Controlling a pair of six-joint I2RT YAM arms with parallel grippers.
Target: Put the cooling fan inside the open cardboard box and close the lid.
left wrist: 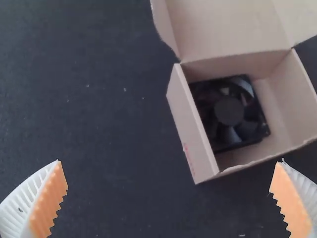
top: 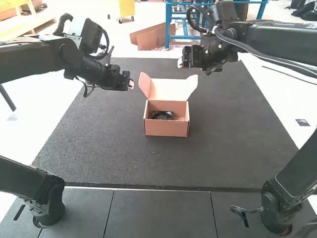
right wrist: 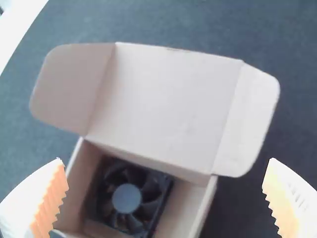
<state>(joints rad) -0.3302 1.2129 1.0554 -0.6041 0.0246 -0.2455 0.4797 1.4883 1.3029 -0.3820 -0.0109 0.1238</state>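
A small cardboard box (top: 166, 124) stands open at the middle of the dark mat, its lid (top: 168, 88) upright at the far side with two side flaps spread. The black cooling fan (top: 162, 115) lies flat inside the box (left wrist: 198, 148), seen as a fan (left wrist: 230, 111) from the left wrist and a fan (right wrist: 131, 198) from the right wrist. My left gripper (top: 126, 82) hangs open just left of the lid. My right gripper (top: 187, 58) hovers open above and behind the lid (right wrist: 163, 119).
The dark mat (top: 99, 139) covers the table around the box, with white table surface beyond it on both sides. The arm bases stand at the near corners.
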